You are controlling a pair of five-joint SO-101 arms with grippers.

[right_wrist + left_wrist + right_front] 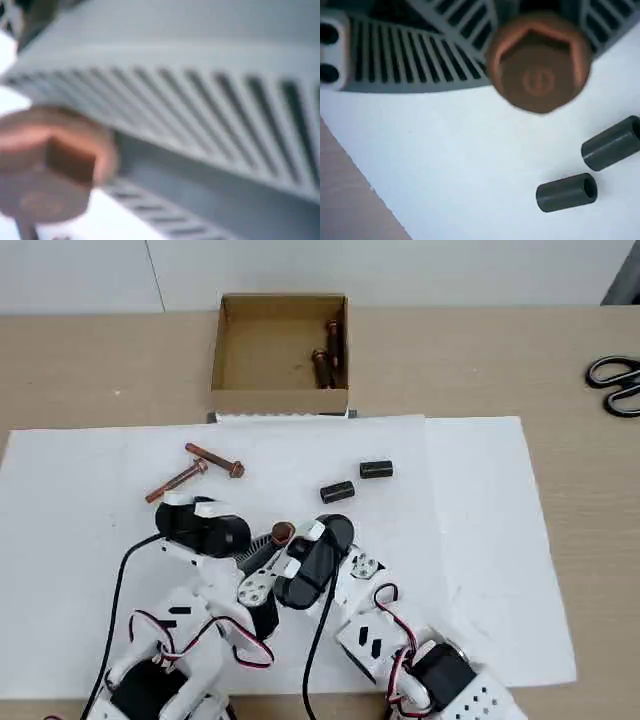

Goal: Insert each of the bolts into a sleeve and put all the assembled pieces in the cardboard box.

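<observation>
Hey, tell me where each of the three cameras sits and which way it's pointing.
High view: fixed above the table, facing down onto the cardboard box, white paper and both arms.
Left wrist view: on the left wrist, facing past the left tool to a bolt head and two sleeves.
Right wrist view: on the right wrist, close against the right tool, bolt head beside it.
Shared: all three show that bolt head; high and left wrist views share the sleeves.

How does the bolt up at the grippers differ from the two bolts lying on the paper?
The raised bolt stands head-up at the left gripper, clear of the paper, shank hidden; the two loose bolts lie flat on it, untouched, shanks showing. All are copper-coloured.
</observation>
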